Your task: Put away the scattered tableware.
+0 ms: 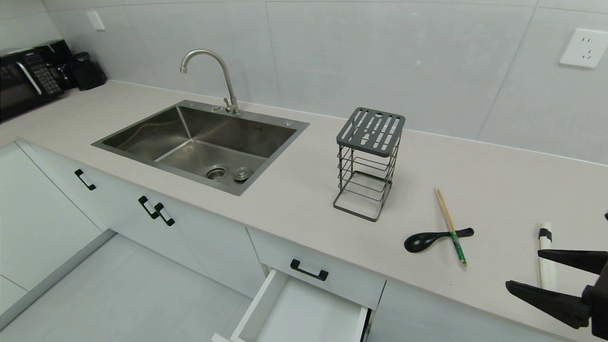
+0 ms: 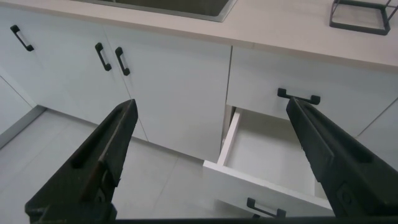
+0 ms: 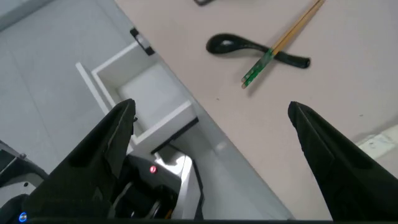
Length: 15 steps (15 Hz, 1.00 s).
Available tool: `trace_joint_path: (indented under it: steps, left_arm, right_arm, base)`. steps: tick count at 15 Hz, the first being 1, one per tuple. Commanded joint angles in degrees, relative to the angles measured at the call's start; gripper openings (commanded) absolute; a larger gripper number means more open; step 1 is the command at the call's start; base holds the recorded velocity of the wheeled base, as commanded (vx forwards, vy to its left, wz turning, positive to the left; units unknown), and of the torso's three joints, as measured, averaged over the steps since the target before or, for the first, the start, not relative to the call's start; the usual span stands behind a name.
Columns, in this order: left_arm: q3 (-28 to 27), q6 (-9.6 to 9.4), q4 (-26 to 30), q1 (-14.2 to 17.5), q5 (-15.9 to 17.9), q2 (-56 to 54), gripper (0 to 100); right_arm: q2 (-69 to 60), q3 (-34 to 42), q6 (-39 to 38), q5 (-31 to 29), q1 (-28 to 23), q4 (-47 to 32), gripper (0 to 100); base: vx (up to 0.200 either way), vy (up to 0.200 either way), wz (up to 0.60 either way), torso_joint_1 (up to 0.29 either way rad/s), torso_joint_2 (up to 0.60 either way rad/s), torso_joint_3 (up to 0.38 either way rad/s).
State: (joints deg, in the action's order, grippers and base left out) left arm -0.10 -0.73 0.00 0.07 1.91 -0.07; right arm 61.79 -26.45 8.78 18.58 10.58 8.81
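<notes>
Right claw (image 1: 523, 269) gapes near chopsticks (image 1: 450, 227), spoon (image 1: 433, 239)

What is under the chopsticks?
The handle of the black spoon lies under the chopsticks, on the counter. The bit of handle where they cross is covered.

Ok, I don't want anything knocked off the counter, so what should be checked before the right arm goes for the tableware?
1. Right gripper, jaws open and empty: ok.
2. Left gripper, jaws open and empty: ok.
3. Drawer pulled out, with room inside: ok.
4. Black spoon free to lift: not ok, the chopsticks lie across its handle.
5. White-handled utensil clear of the right gripper: cannot tell, it lies close by.
</notes>
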Motion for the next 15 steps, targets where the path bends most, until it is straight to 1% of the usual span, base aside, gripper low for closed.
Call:
trace_joint_path:
  steps: [1,3,5,6,7,13,15]
  left_arm:
    - [0.01,0.03,0.0,0.01,0.11,0.07,100]
    - [0.01,0.03,0.0,0.01,0.02,0.07,100]
    - [0.01,0.03,0.0,0.01,0.02,0.07,100]
    - [0.01,-0.06,0.0,0.01,0.02,0.07,100]
    - [0.01,0.03,0.0,0.01,0.02,0.07,100]
    - [0.01,0.03,0.0,0.01,0.02,0.07,100]
    - [0.01,-0.06,0.0,0.01,0.02,0.07,100]
  right_arm:
    - [10.01,-0.27,-0.08,-0.82,0.49,3.84,100]
    - [13.79,-0.35,-0.87,-3.29,0.49,5.86,100]
    - [16.25,-0.35,-1.48,-3.46,0.58,7.53,100]
    - [19.59,-0.35,-1.48,-3.72,0.58,10.79,100]
    - [20.65,-0.35,-1.48,-3.81,0.58,11.84,100]
    - [23.11,-0.53,-1.48,-5.92,0.93,12.72,100]
    - [24.43,-0.79,-1.31,-7.5,1.9,13.33,100]
  base:
    - [0.0,0.0,0.0,0.0,0.0,0.0]
    - [0.0,0.0,0.0,0.0,0.0,0.0]
    - [0.0,0.0,0.0,0.0,0.0,0.0]
    - [0.0,0.0,0.0,0.0,0.0,0.0]
    - [0.0,0.0,0.0,0.0,0.0,0.0]
    - [0.0,0.0,0.0,0.0,0.0,0.0]
    - [0.0,0.0,0.0,0.0,0.0,0.0]
